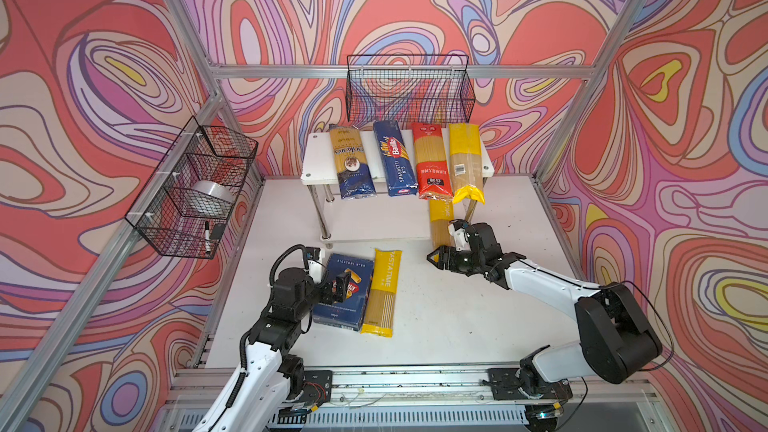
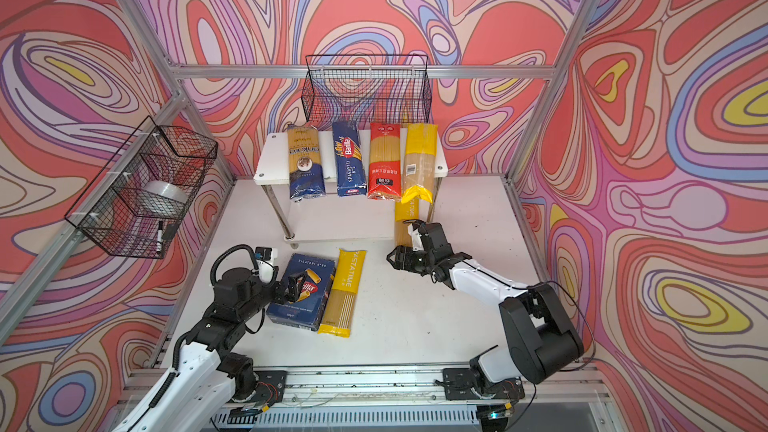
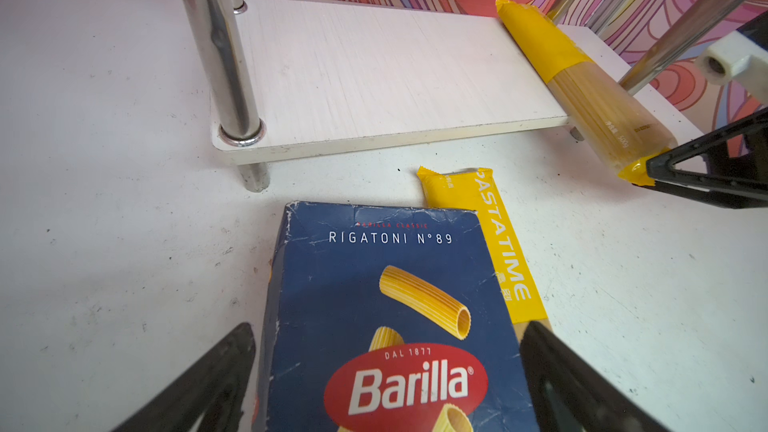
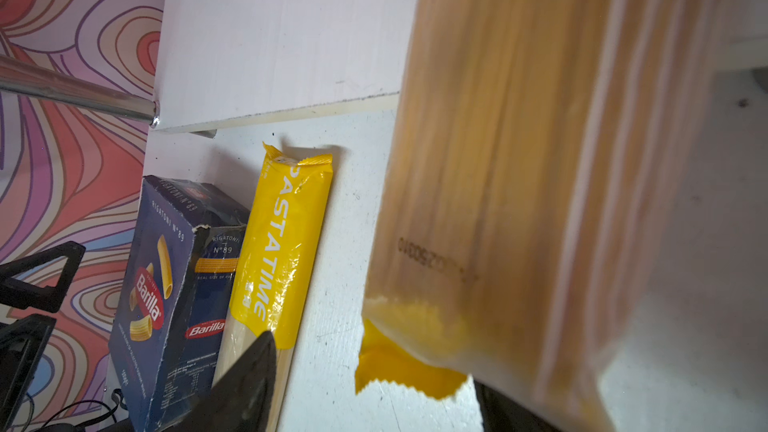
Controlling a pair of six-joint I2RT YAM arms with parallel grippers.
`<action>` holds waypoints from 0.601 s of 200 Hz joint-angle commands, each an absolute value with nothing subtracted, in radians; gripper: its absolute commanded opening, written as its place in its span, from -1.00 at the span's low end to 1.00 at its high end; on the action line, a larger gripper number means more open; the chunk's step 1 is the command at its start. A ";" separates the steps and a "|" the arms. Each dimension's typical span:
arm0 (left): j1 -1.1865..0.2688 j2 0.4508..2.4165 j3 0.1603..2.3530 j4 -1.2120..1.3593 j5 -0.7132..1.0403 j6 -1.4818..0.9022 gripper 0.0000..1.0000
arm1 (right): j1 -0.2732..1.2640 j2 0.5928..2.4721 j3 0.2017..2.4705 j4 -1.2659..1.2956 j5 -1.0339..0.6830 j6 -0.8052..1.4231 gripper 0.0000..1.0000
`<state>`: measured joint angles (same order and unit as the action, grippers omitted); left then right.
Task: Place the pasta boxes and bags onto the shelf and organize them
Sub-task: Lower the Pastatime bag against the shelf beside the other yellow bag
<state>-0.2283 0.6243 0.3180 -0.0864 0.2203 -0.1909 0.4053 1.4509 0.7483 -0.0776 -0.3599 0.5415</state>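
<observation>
The white shelf (image 1: pixel 320 160) carries on top an ankara bag (image 1: pixel 351 164), a Barilla spaghetti box (image 1: pixel 395 164), a red bag (image 1: pixel 430 164) and a yellow bag (image 1: pixel 465 164). Another yellow bag (image 1: pixel 440 226) (image 4: pixel 519 139) lies on the lower board (image 3: pixel 374 76) and sticks out over its front edge. My right gripper (image 1: pixel 436 257) (image 4: pixel 374 388) is open at that bag's near end, which rests by one finger. The rigatoni box (image 1: pixel 340 313) (image 3: pixel 374 284) lies flat on the table beside a yellow PASTATIME bag (image 1: pixel 384 288). My left gripper (image 1: pixel 338 286) (image 3: pixel 386 367) hovers open over the box.
A black wire basket (image 1: pixel 409 89) hangs on the back wall above the shelf. Another basket (image 1: pixel 195 189) on the left wall holds a tape roll (image 1: pixel 212 197) and a marker (image 1: pixel 206 236). A chrome shelf leg (image 3: pixel 224 56) stands just beyond the rigatoni box.
</observation>
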 commanded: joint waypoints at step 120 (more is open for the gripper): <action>-0.230 0.626 0.339 -0.096 0.216 -0.185 1.00 | 0.403 1.473 0.719 0.150 -0.241 0.586 0.57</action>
<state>-0.2283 0.6243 0.3183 -0.0864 0.2199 -0.1909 0.4053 1.4006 0.6876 0.0830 -0.2481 0.5739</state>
